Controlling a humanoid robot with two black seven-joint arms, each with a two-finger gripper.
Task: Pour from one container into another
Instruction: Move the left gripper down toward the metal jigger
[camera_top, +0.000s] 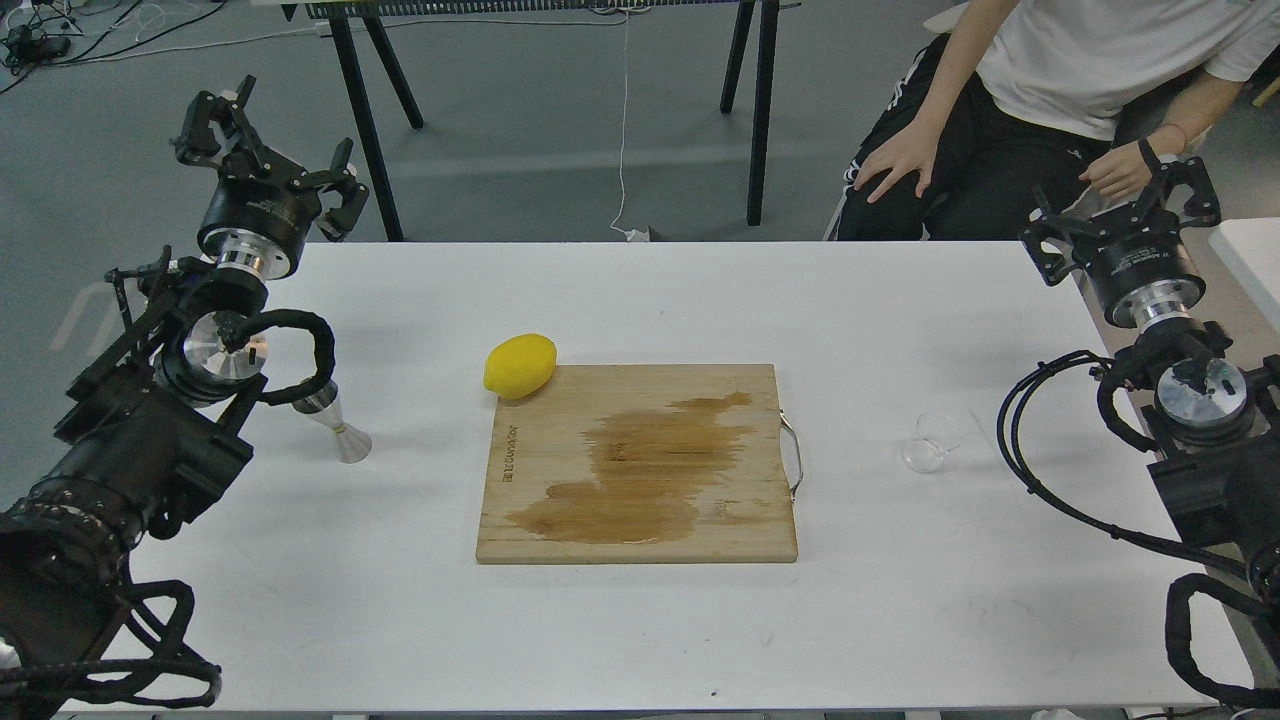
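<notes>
White table, cutting board with illegible mark, lemon

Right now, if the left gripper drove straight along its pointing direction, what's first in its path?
Looks free. The open left gripper points up and away past the white table's far edge, toward grey floor; depth unclear.
</notes>
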